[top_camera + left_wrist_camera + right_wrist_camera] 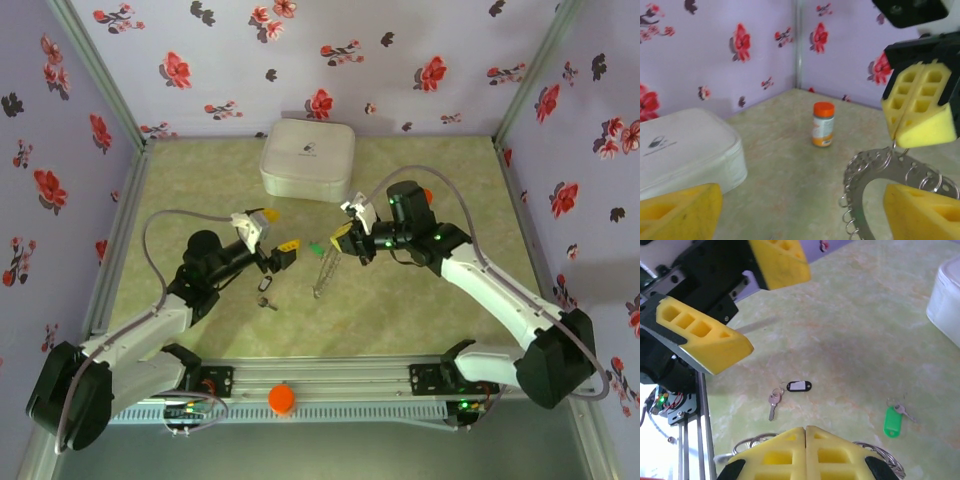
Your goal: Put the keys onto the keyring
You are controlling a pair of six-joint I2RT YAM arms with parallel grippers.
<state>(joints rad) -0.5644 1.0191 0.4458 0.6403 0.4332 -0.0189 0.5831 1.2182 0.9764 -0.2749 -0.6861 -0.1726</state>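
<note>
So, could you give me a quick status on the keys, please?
Right gripper shut on keyring. Left gripper open near it, empty. Black-tag key and green-tag key loose on table. Case far back.

A: The left arm and right arm?
B: White shells, black joints, 1 grey cable looping off each.
A: The left hand, the right hand?
B: Black mounts, yellow pads with square holes.

The keyring looks like shiny metal, the green tab glossy plastic, the table matt.
</note>
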